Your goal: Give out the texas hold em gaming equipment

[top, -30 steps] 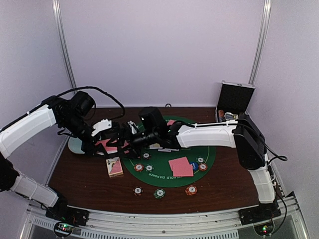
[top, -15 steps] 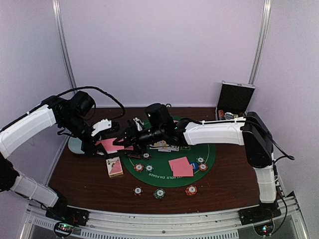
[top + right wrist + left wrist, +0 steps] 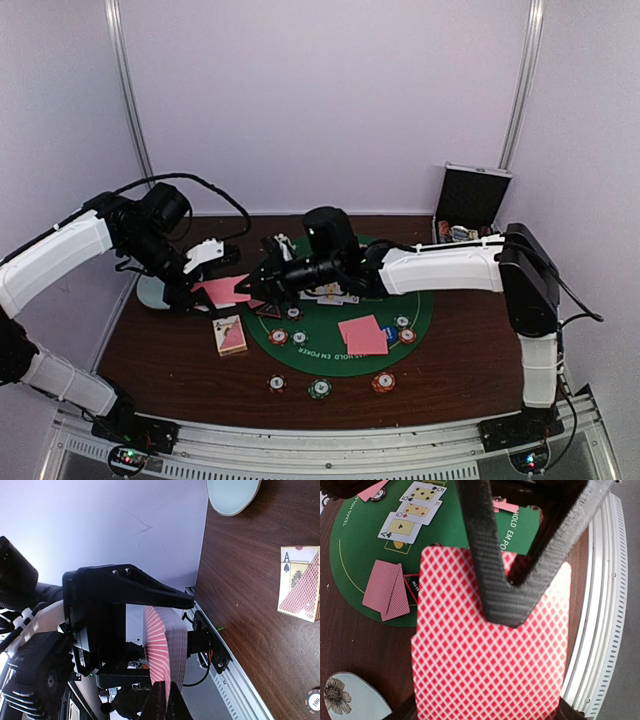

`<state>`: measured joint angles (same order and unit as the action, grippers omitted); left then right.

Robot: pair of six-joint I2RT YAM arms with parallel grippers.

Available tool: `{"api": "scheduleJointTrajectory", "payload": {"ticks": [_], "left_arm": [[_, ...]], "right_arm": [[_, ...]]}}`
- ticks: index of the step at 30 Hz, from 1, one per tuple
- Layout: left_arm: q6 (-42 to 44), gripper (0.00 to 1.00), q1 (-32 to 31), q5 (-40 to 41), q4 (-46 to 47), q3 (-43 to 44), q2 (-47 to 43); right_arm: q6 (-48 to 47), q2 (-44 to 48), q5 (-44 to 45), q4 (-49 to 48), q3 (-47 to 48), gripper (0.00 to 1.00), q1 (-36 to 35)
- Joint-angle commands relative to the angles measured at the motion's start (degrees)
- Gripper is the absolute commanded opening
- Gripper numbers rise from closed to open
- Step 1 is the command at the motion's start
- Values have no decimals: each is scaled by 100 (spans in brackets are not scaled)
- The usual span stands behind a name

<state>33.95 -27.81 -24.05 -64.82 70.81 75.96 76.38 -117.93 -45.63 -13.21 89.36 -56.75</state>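
A: Centre frame?
B: Deck (image 3: 165, 645) edge-on, red backs, clamped by the left gripper (image 3: 187, 630), one black jaw above, one below.
A: Right gripper (image 3: 162, 705)?
B: Bottom edge, mostly cropped. Fingers closed on the deck's lower end.
A: Rest?
B: Brown table (image 3: 240, 610) on the right. Dish (image 3: 232, 495) at top, cut off. Card pack (image 3: 300, 582) flat at the right edge, ace of spades showing. One chip (image 3: 314, 701) in the bottom right corner, cropped. Rail (image 3: 235, 680) along the table edge.
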Motion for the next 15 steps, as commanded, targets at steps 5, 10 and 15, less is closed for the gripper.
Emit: {"api": "scheduleJointTrajectory", "payload": {"ticks": [5, 10, 15], "left_arm": [[5, 0, 30, -92, 153, 55, -137], [15, 0, 30, -84, 153, 41, -163], [15, 0, 30, -89, 153, 37, -170]], "right_arm": [[-39, 387, -68, 127, -136, 0, 134], [-243, 561, -141, 495, -180, 0, 252], [-384, 810, -245, 711, -323, 0, 419]]}}
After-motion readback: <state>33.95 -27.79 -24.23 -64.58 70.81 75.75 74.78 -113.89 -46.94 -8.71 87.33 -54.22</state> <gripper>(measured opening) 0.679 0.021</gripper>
